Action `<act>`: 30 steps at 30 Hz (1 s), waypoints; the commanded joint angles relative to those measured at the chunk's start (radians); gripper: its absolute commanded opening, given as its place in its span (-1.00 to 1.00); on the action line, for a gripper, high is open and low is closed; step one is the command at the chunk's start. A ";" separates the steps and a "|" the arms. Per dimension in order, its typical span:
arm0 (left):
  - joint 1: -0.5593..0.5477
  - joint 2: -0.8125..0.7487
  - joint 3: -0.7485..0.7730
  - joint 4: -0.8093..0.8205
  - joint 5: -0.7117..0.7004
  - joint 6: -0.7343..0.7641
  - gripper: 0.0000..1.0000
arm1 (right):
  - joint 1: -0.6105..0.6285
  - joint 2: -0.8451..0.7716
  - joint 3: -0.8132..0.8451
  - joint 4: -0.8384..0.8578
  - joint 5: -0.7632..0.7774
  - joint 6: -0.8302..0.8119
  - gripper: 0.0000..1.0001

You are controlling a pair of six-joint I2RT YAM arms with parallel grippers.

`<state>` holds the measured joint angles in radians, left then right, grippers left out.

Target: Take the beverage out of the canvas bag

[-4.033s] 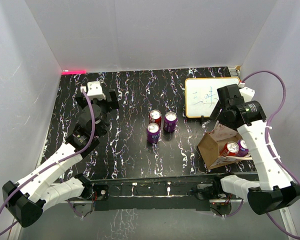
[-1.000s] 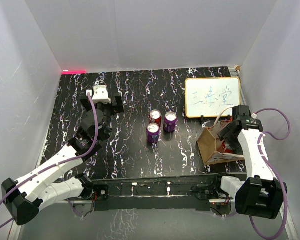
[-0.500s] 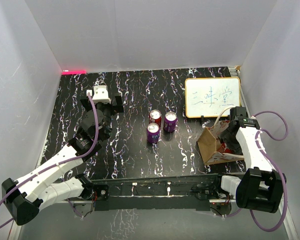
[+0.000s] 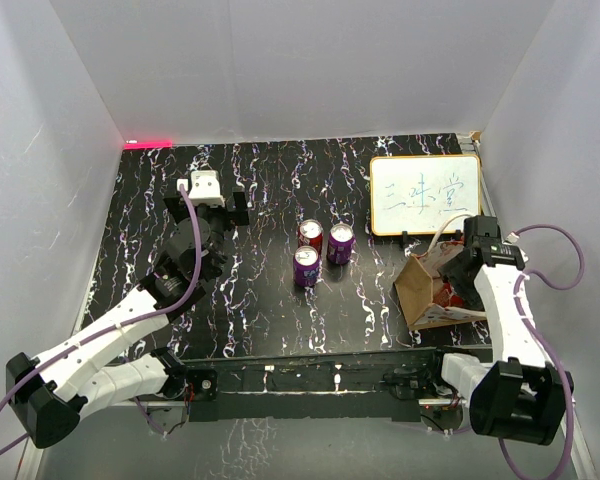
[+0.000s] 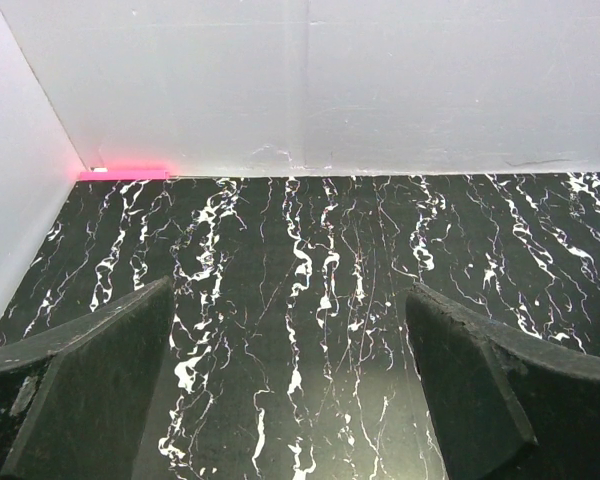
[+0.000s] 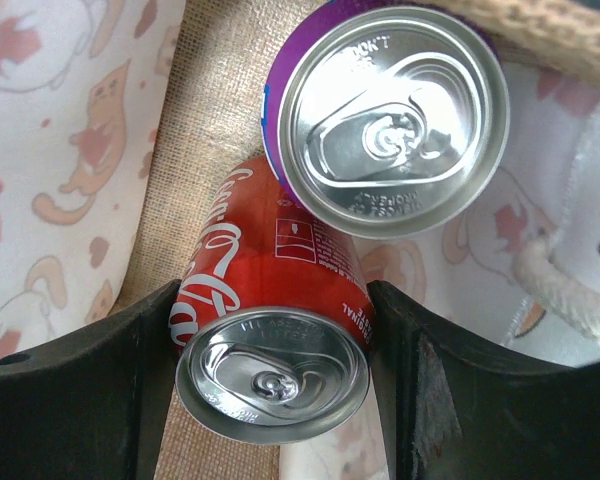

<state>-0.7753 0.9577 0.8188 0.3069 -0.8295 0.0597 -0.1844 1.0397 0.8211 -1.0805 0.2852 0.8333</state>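
Now right claw grips red can in bag.

Left end effector spread wide. Two dark fingers enter from the bottom corners, one left, one right, tips well apart, bare table between them and nothing held.

Table: black, marbled with white veins running mostly away from the camera.

Back wall: plain white, meets the table along a straight line, with a faint vertical seam near the middle.

Side wall: white, at left.

Pink strip: short and bright, lying at the foot of the back wall near the left corner.
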 commanded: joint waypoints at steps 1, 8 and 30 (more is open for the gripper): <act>-0.004 0.005 0.006 0.011 -0.009 -0.004 0.94 | -0.002 -0.093 0.056 0.008 0.024 0.028 -0.85; -0.004 0.022 0.007 0.012 -0.014 0.000 0.94 | -0.001 -0.230 0.078 0.048 0.015 -0.028 -0.85; -0.002 0.038 0.012 0.000 -0.010 -0.008 0.94 | -0.001 -0.259 0.332 -0.028 -0.046 -0.099 -0.84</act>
<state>-0.7753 1.0000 0.8188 0.2985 -0.8299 0.0589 -0.1844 0.8024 1.0565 -1.1675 0.2539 0.7498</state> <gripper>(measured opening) 0.970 0.688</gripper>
